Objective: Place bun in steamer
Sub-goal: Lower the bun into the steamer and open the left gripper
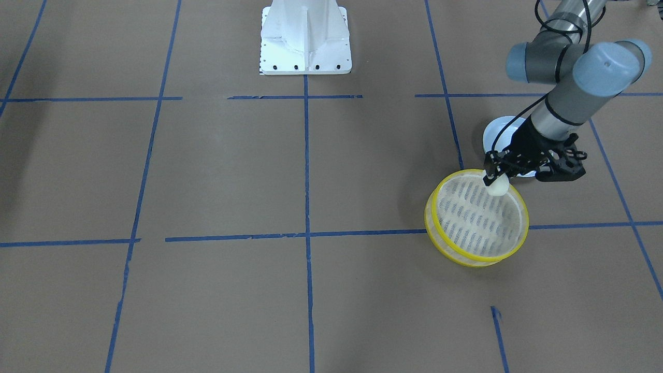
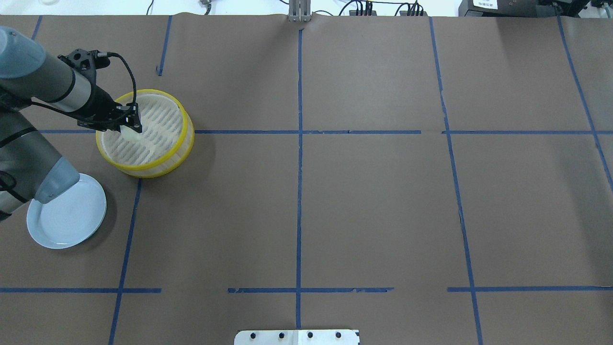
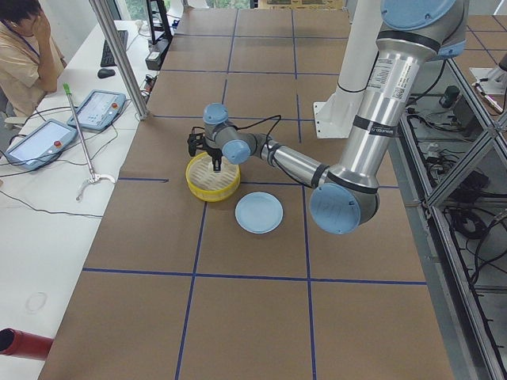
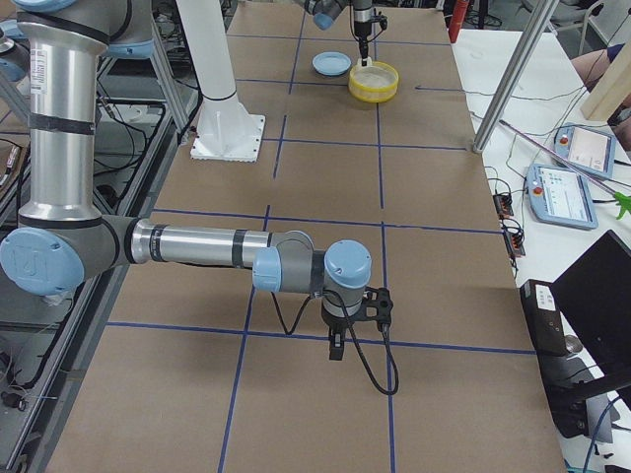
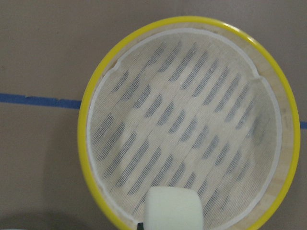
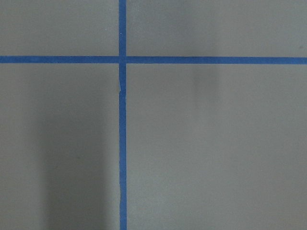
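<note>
1. Bun (image 1: 498, 186): small cream-white, rounded squarish soft lump, pinched between the fingertips of the left gripper (image 1: 489, 178). The jaws are clamped on it from above.
2. Location: the bun is held above the steamer (image 1: 430, 220), a round shallow basket with bright yellow rims, a pale translucent wall and a slatted cream floor. It is close to the rim on the robot's side.
3. Left wrist view: the bun is at the bottom edge, over the slats just inside the yellow rim.
4. Steamer sits across a blue tape (image 2: 299, 191) line on the brown-paper table (image 2: 373, 191).
5. Pale blue round plate (image 2: 72, 220): near the steamer, not touching, partly under the left arm.
6. Right gripper (image 4: 335, 348): well apart from the steamer, pointing down over a tape crossing. Only the side view shows it, so can't tell whether it is open or closed.
7. Writing: white label (image 2: 486, 4) on a black box past the table's far edge, too small to read.
</note>
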